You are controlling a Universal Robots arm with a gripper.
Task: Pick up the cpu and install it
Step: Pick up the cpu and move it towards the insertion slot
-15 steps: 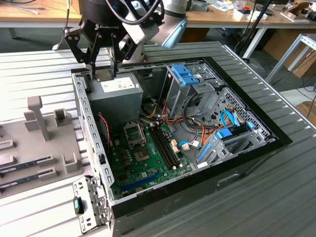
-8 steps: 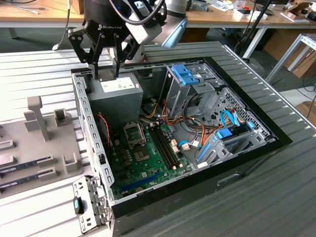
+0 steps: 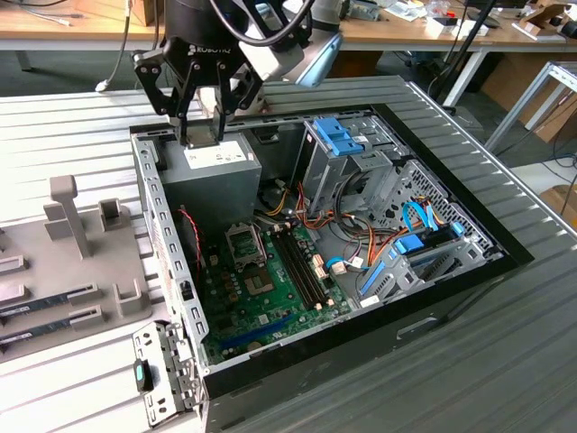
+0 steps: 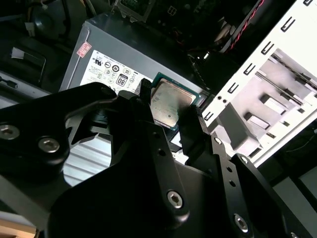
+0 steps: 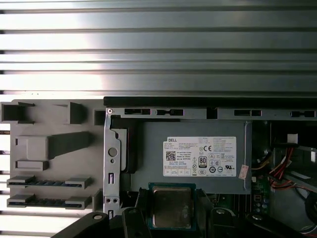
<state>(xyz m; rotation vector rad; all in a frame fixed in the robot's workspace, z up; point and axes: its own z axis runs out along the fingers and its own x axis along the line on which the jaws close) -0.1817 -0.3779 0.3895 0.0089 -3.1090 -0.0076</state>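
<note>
Two black fingers (image 4: 147, 111) of the gripper (image 3: 202, 126) are clamped on one cpu (image 5: 172, 206), gripping it by opposite edges with its metal top towards both wrist views. It hangs over the grey power supply (image 5: 198, 130), which carries one white label (image 5: 199, 157), inside the open computer case (image 3: 162, 225). Farther off on the bench (image 5: 158, 49), one grey fixture (image 5: 54, 144) holds two memory sticks (image 5: 44, 182).
</note>
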